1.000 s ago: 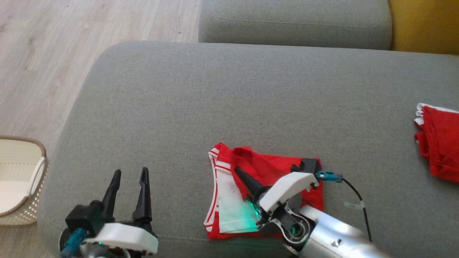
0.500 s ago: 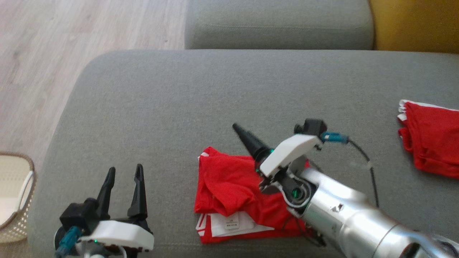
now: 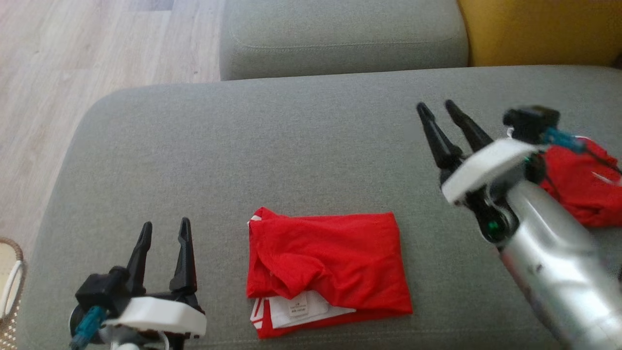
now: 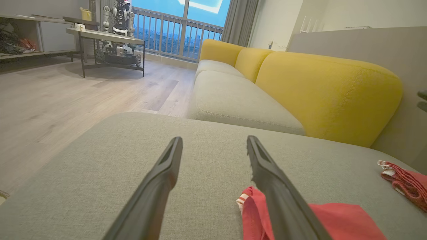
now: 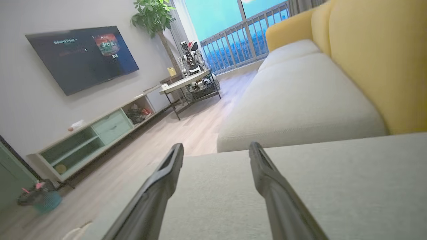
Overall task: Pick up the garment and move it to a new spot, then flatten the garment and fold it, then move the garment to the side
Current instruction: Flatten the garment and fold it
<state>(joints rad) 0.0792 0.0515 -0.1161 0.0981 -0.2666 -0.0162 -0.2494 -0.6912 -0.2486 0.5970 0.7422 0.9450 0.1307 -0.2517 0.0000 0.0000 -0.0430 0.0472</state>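
The garment (image 3: 330,265) is red with white trim and lies folded into a rough rectangle near the front edge of the grey ottoman (image 3: 291,146), a white label showing at its lower edge. In the left wrist view its corner (image 4: 337,221) peeks out behind the right finger. My left gripper (image 3: 165,233) stands open at the lower left, apart from the garment, with nothing between its fingers (image 4: 156,186). My right gripper (image 3: 437,109) is open and raised to the right of the garment, clear of it, its fingers (image 5: 160,186) empty.
A second red cloth (image 3: 583,189) lies bunched at the ottoman's right edge, partly behind my right wrist. A wicker basket (image 3: 12,287) sits on the wooden floor at the left. A grey sofa seat (image 3: 340,34) with yellow backrests (image 3: 539,29) lies beyond.
My right gripper opened, let go of the garment and swung up and to the right. The garment now lies folded over, red side up. The camera shifted too.
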